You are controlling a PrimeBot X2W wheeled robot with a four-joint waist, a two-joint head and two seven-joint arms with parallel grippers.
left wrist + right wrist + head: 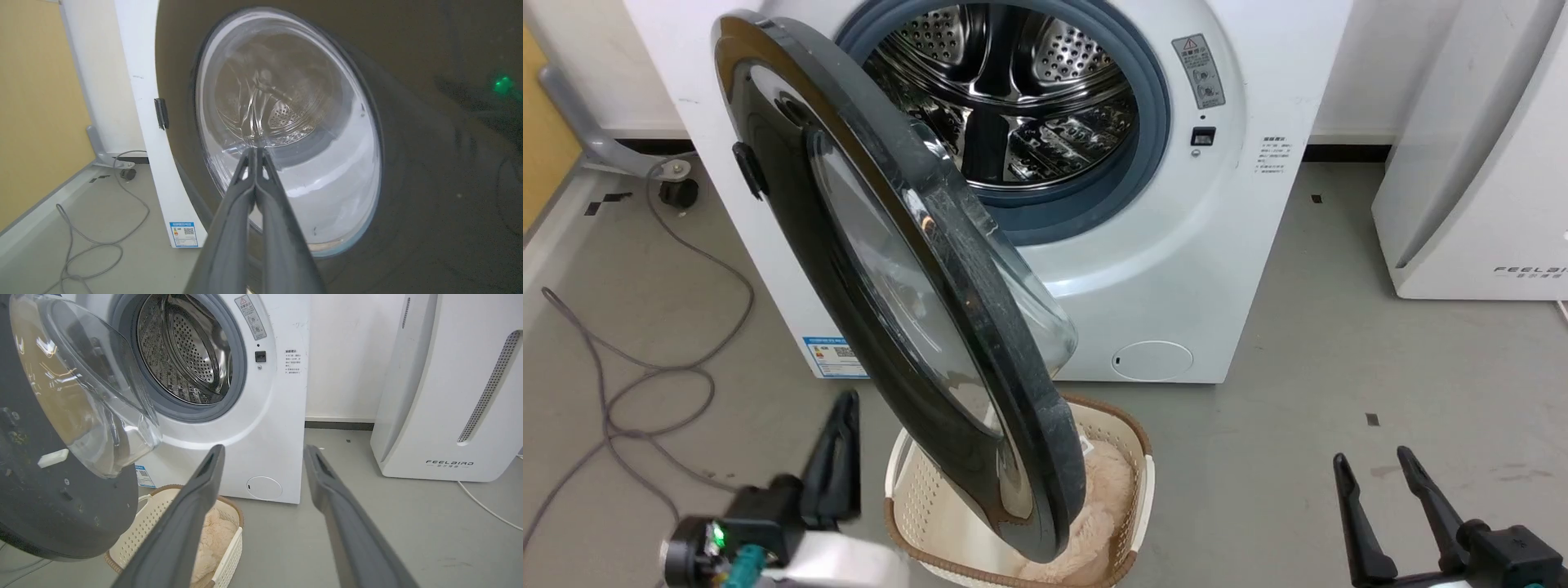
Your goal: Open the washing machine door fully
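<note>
The washing machine (pixel 1241 229) stands ahead, white, with its steel drum (pixel 1005 98) exposed. Its door (pixel 898 278), a glossy black disc with a clear glass bowl, hangs swung out toward me, hinged at the left and roughly edge-on in the head view. My left gripper (pixel 845 408) is shut with nothing in it, at the lower left, on the door's outer side. In the left wrist view its tips (pixel 255 151) point at the door glass (pixel 327 163), close to it. My right gripper (pixel 1372 461) stands open at the lower right, apart from the door (pixel 61 465).
A cream laundry basket (pixel 1135 457) with a fluffy beige item sits on the floor under the door. A white appliance marked FEELBIRD (pixel 449 396) stands to the right. Grey cables (pixel 645 376) trail over the floor at the left, near a yellow wall (pixel 36 102).
</note>
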